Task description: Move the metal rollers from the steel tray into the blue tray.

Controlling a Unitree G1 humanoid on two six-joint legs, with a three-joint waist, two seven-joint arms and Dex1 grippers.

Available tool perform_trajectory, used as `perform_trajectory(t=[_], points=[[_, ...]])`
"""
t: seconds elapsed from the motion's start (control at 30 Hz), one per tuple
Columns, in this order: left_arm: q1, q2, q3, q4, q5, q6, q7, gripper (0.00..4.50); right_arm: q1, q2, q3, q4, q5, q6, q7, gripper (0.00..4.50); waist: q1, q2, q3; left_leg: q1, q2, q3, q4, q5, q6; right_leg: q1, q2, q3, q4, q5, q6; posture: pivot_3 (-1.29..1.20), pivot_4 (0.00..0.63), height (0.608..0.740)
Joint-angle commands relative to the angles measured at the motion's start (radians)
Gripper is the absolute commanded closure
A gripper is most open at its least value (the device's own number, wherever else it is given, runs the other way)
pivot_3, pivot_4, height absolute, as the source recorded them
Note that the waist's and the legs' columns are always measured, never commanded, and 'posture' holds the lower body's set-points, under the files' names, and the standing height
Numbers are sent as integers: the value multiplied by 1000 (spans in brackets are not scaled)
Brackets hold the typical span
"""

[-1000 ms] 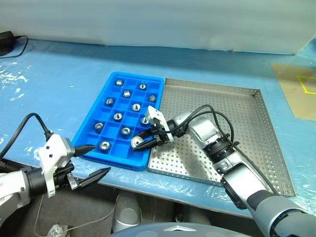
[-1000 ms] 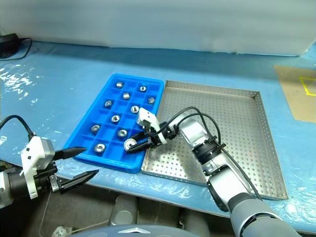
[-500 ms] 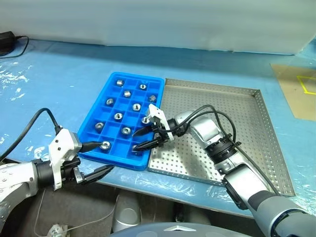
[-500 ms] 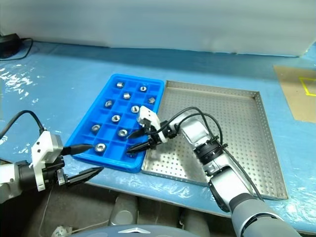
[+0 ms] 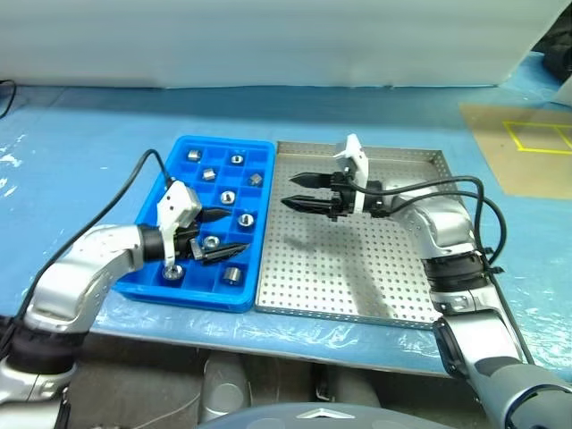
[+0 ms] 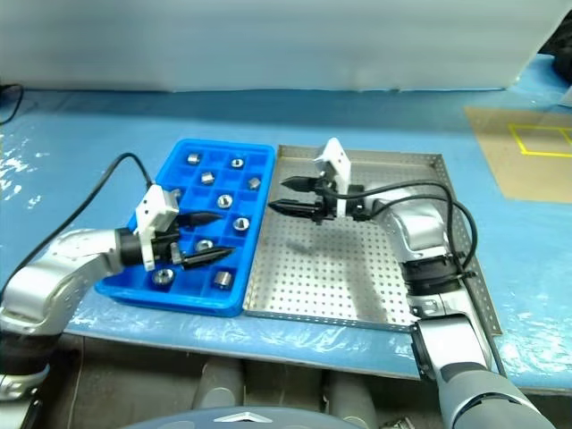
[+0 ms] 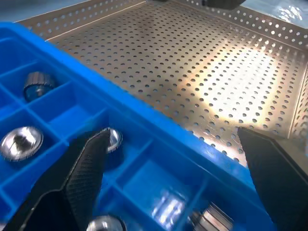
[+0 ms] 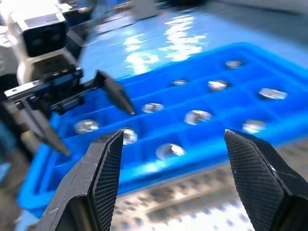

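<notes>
The blue tray lies left of the steel tray, the two rims side by side. Several metal rollers sit in the blue tray's compartments, and every roller I see is there. My left gripper hovers open over the blue tray's near right part, with nothing between its fingers. A roller lies in a compartment just beyond one fingertip in the left wrist view. My right gripper hangs open and unloaded over the steel tray's far left part, pointing toward the blue tray.
Both trays rest on a table under blue plastic sheeting. A brown board with yellow tape lies at the far right. A white wall closes the back. The table's front edge runs just below the trays.
The right gripper opened, left its roller in a near compartment of the blue tray, then rose back over the steel tray. The left gripper moved from the table's front edge over the blue tray. The camera shifted.
</notes>
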Motion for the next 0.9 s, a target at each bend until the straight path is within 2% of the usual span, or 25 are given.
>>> perform_trajectory(t=[0.03, 0.2, 0.33, 0.9], points=[[-112, -49, -60, 180, 85, -106, -47, 0, 61, -4, -45, -42, -62, -64, -157, 1085, -18, 0, 0, 0, 0, 0, 0, 0, 0, 0, 0, 0, 0, 0, 0, -29, 150, 740], [-239, -164, -102, 390, 160, -197, -58, 0, 121, 60, -81, -73, -89, -74, -352, 1085, -68, 0, 0, -1, -1, 1, 0, 0, 0, 1, 0, 2, 0, 1, 2, -91, 150, 740], [-268, -210, -108, 416, 170, -205, -82, 0, 154, 74, -65, -132, -77, -57, -375, 1085, -85, 0, 0, -1, -1, 1, 0, 0, 0, 2, 0, 2, 0, 1, 1, -110, 150, 740], [-194, -175, -58, 281, 161, -143, -78, 0, 77, 82, -43, -35, -73, -82, -360, 1085, -90, 0, 0, 0, -1, 1, -1, 0, 0, 3, -1, 1, -2, 1, 1, -30, 150, 740]])
